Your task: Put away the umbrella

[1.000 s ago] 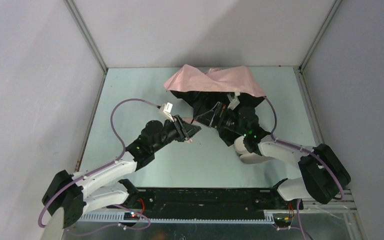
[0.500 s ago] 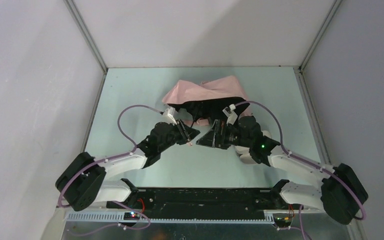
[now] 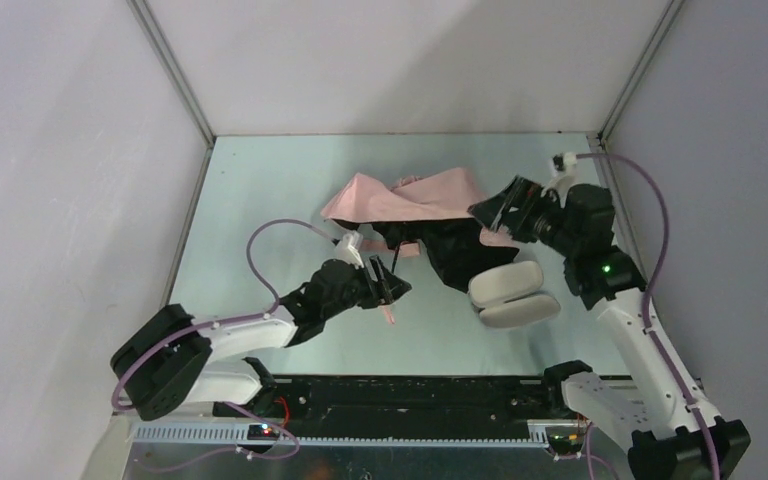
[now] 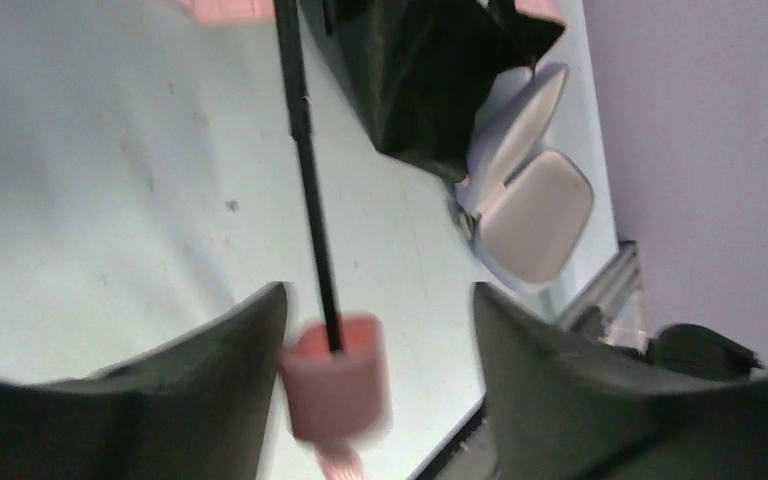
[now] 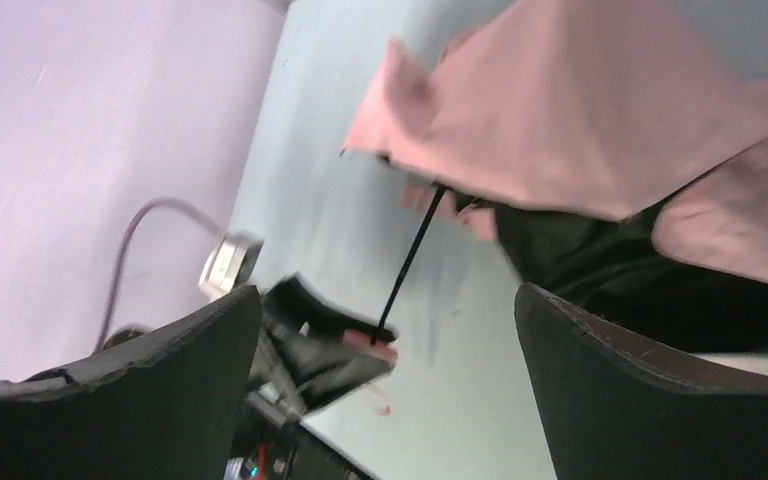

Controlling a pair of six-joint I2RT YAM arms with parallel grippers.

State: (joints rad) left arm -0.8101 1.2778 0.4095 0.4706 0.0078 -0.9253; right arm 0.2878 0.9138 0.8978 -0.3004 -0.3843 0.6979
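Note:
The umbrella (image 3: pixel 410 195) lies half collapsed mid-table, its salmon-pink fabric (image 5: pixel 580 120) over black lining (image 4: pixel 420 70). Its thin dark shaft (image 4: pixel 305 170) runs toward me to the small pink handle (image 4: pixel 335 375), with the strap hanging below. My left gripper (image 3: pixel 385 285) is open around the handle. The handle rests against the left finger (image 4: pixel 230 350), and a clear gap separates it from the other finger. My right gripper (image 3: pixel 490 208) is open and empty, raised over the umbrella's right end. In the right wrist view, the left gripper (image 5: pixel 330 340) shows with the handle (image 5: pixel 372 343) at its tips.
A pale grey-lilac hard case (image 3: pixel 508 293) lies open just in front of the umbrella's right side, also visible in the left wrist view as the case (image 4: pixel 530 200). Grey walls enclose the table on three sides. The black base rail (image 3: pixel 410 390) runs along the near edge.
My right arm has swung from the umbrella's centre up and out to the right. My left gripper pulled the handle nearer, and its jaws have widened. The canopy has sagged lower.

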